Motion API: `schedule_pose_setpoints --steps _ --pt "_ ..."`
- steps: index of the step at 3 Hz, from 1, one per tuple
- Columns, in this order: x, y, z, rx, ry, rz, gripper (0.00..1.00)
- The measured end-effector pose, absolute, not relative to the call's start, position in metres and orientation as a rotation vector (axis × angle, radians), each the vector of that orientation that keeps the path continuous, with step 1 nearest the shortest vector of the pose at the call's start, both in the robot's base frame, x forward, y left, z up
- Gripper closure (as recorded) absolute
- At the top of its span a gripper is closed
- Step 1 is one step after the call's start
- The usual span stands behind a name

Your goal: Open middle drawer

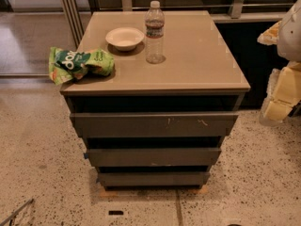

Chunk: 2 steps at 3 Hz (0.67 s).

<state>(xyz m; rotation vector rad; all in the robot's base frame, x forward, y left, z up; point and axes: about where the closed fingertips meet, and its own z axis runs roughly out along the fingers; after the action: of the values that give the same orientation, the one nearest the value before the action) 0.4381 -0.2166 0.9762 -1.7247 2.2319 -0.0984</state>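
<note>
Writing first, and not much can be read. The crumpled green snack bag (80,64) has big white rounded letters on a dark green patch, something like "doo", and the rest can't be made out. It hangs over the tabletop (202,55) edge at 9 o'clock. The clear plastic water bottle (154,32) has a white cap and a ribbed body, and its label is unreadable. It's stood upright near the tabletop's middle. A round, shallow, off-white bowl (124,37) sits just beside it at its 9 o'clock, not touching.

The cabinet is a smooth, matte grey-brown with a flat square top. Three plain fronts without handles are stacked below it, each with a dark gap above. The top drawer (141,125) is marked with pale scratches toward its 3 o'clock end. The middle drawer (153,157) sits right under it with an unmarked front, and a small blue bit shows at its 9 o'clock end. The bottom drawer (153,178) looks the shortest. The floor (42,145) is speckled, terrazzo-like.

The gripper (280,100), seen as pale yellowish-white blocky shapes, is parked at the frame's 3 o'clock edge, well apart from the drawers. It's released.
</note>
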Motion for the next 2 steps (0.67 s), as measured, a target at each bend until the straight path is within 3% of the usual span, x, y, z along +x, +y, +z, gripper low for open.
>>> schedule_pose_setpoints --steps 1,2 --pt "0.4381 -0.2166 0.9762 -1.725 2.232 -0.098 0.00" --pt "0.4386 -0.2181 0.9690 -1.718 2.225 -0.105 0.13"
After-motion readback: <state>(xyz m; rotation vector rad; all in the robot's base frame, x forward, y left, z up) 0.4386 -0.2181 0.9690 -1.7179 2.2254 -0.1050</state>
